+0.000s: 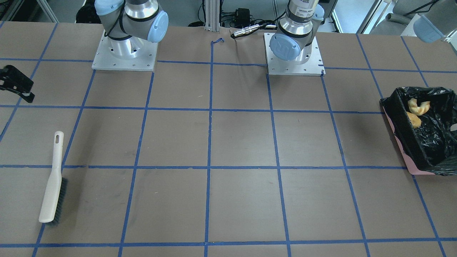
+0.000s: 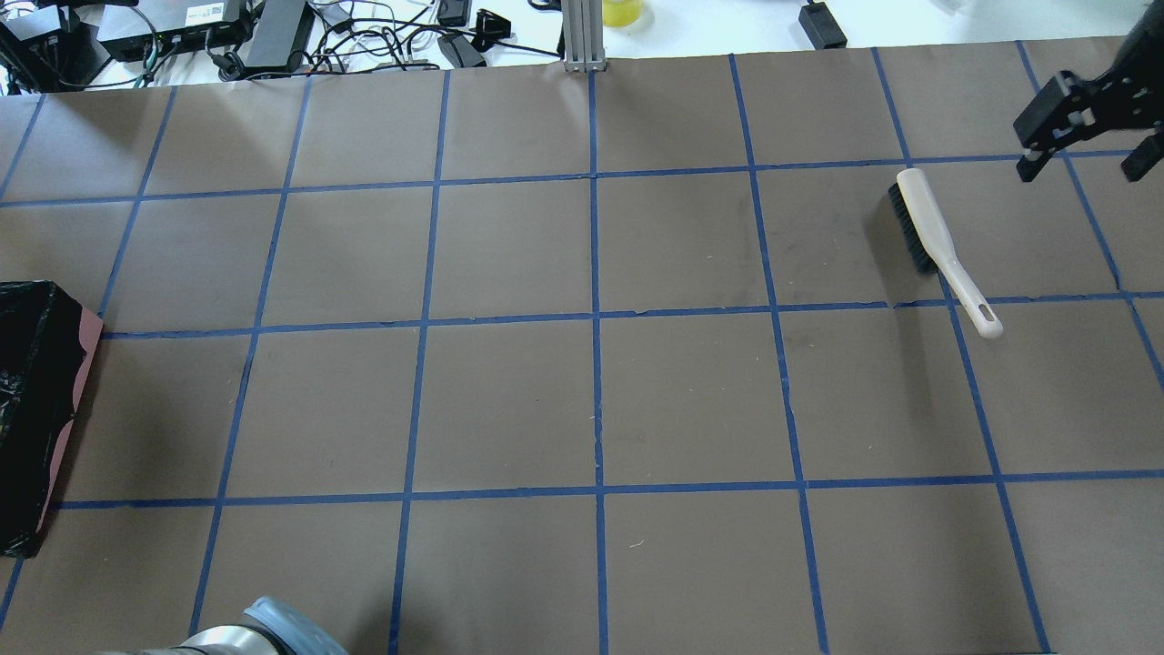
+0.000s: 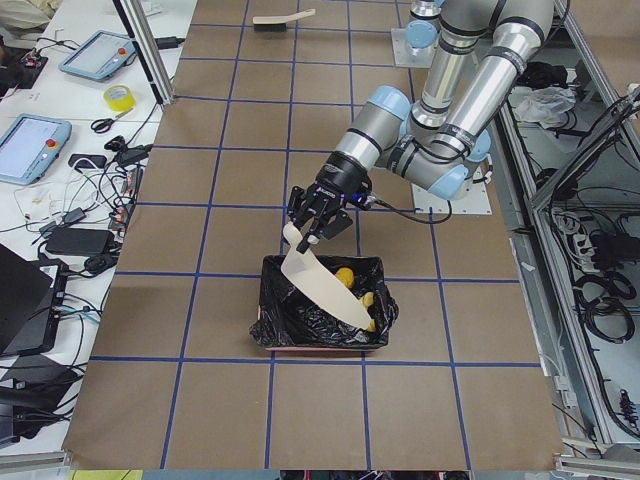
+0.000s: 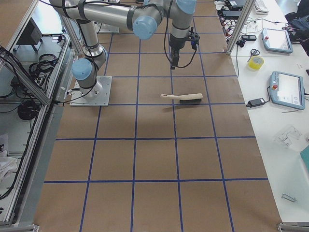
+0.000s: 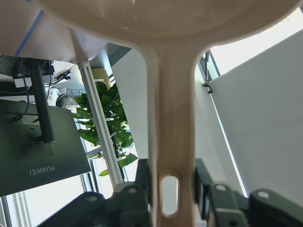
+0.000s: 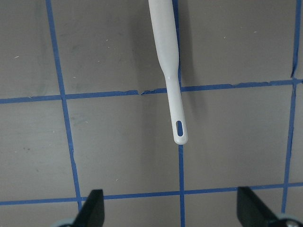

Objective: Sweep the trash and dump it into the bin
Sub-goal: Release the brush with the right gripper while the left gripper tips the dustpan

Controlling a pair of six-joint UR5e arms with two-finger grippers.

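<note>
My left gripper (image 5: 171,183) is shut on the handle of the beige dustpan (image 3: 325,287) and holds it tilted, scoop down, over the black-lined bin (image 3: 283,318). The bin also shows at the right of the front view (image 1: 428,157), with the croissant piece (image 1: 419,106) and the tan potato (image 1: 414,119) lying inside. I cannot make out the sponge wedge. The beige brush (image 2: 941,246) lies flat on the table. My right gripper (image 2: 1082,164) is open and empty, raised beyond the brush; the right wrist view shows the brush handle (image 6: 168,75) between its spread fingers (image 6: 93,209).
Brown paper with blue tape lines covers the table (image 2: 591,400). The arm bases (image 1: 125,53) stand at the robot's side. Cables and power boxes (image 2: 273,32) lie past the far edge. The bin sits close to the table's left end.
</note>
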